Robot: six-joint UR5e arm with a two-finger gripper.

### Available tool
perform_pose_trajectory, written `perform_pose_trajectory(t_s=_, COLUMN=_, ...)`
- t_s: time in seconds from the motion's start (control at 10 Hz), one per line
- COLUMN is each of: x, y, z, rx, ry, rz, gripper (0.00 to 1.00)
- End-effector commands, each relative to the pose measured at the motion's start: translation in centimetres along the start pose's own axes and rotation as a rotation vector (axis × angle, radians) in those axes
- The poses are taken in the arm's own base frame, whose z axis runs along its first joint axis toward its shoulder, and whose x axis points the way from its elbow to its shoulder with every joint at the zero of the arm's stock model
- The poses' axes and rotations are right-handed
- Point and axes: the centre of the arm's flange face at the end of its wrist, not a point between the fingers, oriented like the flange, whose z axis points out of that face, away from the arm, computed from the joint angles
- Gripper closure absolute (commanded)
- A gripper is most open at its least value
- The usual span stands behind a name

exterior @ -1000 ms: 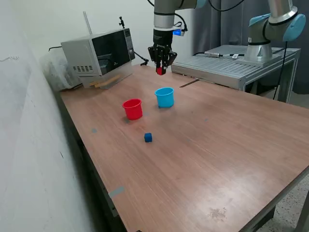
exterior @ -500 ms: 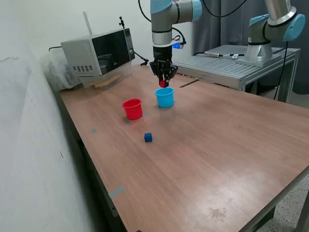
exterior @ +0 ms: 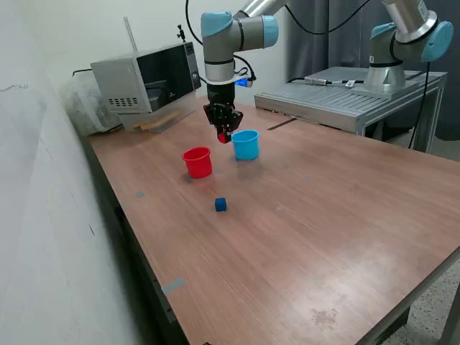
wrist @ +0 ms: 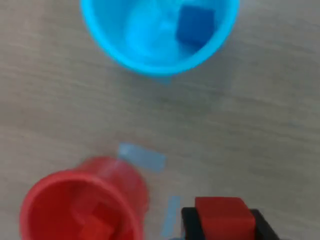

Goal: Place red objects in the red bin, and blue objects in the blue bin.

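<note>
The black two-finger gripper (exterior: 224, 135) hangs above the brown wood-grain table (exterior: 323, 215), its fingers clamped on a small bright red cube (wrist: 223, 218), and in the exterior view it sits between the two cups, just to the exterior view's left of the light blue plastic cup-shaped bin (exterior: 245, 144) and up and to the exterior view's right of the small red plastic cup-shaped bin (exterior: 198, 162). The two cups stand upright, near each other but apart. Looking down through the wrist camera, there's a second red cube (wrist: 95, 222) already lying inside the red bin, and a small dark blue cube (wrist: 195, 25) resting inside the light blue bin against its wall. Another dark blue cube (exterior: 221, 205) sits alone on the open table, nearer the camera than the red bin and well apart from both cups. A few pale strips of tape (wrist: 141, 156) are stuck to the tabletop between the cups. At the far end of the table stands a grey microwave oven with a dark door (exterior: 147, 83), and the same robot arm's base with light blue joints (exterior: 406, 39) stands on a grey metal platform at the exterior view's right.
</note>
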Motion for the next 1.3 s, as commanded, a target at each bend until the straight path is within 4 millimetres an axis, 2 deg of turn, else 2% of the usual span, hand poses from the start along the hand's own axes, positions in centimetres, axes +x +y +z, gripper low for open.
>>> perform_pose_trajectory(t_s=0.0, x=-3.9, y=1.9, z=0.6, rx=-0.029, ry=-0.019, rz=0.014, gripper=1.00)
perform_pose_trajectory(t_s=0.1, x=-4.5, y=2.1, z=1.5, rx=-0.022, ry=-0.018, rz=0.019, gripper=1.00)
perform_pose_trajectory(t_s=0.4, x=-5.9, y=3.0, z=2.3, rx=-0.031, ry=-0.024, rz=0.036, gripper=1.00)
perform_pose_trajectory(t_s=0.6, x=-5.9, y=3.4, z=3.8, rx=-0.022, ry=-0.022, rz=0.035, gripper=1.00)
perform_pose_trajectory(t_s=0.8, x=-7.0, y=3.8, z=4.2, rx=-0.028, ry=-0.028, rz=0.045, gripper=1.00)
perform_pose_trajectory(t_s=1.1, x=-9.3, y=3.7, z=3.9, rx=-0.042, ry=-0.038, rz=0.071, gripper=1.00)
perform_pose_trajectory(t_s=1.2, x=-9.3, y=3.6, z=4.2, rx=-0.038, ry=-0.036, rz=0.071, gripper=1.00)
